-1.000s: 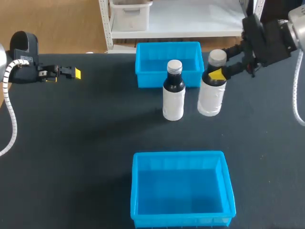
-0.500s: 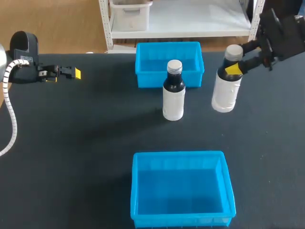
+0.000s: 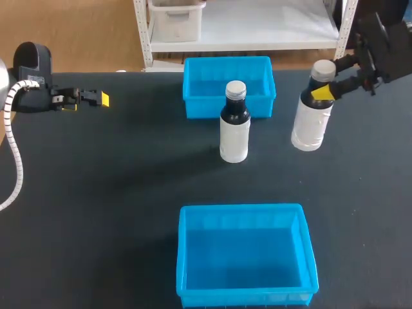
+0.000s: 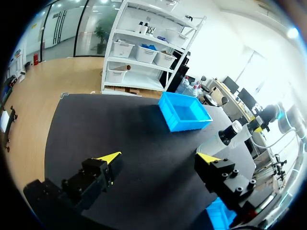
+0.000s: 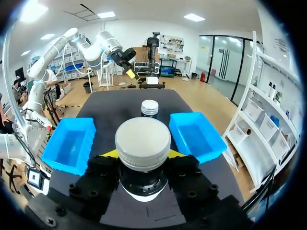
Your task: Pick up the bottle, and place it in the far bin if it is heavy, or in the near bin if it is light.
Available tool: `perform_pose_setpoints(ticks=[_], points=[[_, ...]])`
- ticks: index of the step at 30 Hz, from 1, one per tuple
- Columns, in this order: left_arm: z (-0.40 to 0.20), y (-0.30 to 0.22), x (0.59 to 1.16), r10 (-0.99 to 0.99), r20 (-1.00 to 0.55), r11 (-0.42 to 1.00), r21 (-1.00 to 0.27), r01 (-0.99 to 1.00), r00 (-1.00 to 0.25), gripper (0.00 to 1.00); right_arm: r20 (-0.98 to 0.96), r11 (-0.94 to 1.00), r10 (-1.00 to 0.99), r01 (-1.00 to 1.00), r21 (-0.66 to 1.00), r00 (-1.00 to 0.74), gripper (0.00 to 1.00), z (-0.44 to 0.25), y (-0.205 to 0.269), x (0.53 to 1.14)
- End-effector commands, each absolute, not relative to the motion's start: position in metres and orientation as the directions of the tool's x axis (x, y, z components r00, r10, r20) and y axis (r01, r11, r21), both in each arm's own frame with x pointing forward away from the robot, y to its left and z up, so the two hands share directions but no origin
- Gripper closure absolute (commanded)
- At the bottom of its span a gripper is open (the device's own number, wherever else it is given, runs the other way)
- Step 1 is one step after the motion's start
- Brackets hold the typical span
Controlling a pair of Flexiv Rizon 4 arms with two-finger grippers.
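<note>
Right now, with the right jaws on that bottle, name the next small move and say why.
Probably lift it a little, straight up. The right jaws are shut on the neck of the bottle, which hangs upright beside the far bin with its base low, near the table. Either bin's wall needs clearing, and its weight cannot be seen here.

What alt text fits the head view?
The right gripper holds a bottle by its neck, right of the far bin. A second bottle stands before that bin; the near bin is empty; the left gripper is open, far left.
</note>
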State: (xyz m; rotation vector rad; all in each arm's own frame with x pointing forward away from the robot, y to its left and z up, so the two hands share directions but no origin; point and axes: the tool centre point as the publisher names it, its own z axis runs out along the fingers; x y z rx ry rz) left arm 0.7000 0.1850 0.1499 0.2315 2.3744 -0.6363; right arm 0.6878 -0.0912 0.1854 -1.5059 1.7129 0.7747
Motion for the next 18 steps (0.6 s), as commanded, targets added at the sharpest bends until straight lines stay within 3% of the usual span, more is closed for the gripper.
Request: perform_pose_setpoints(ticks=[1, 18], points=[[0.150, 0.185, 0.700, 0.000, -0.642, 0.866, -0.383, 0.321, -0.767, 0.00, -0.829, 0.136, -0.556, -0.991, -0.019, -0.061, 1.00, 0.188, -0.092, 0.688], [0.150, 0.185, 0.700, 0.000, -0.642, 0.866, -0.383, 0.321, -0.767, 0.00, -0.827, 0.140, -0.559, -0.990, -0.026, -0.057, 1.00, 0.199, -0.078, 0.712]])
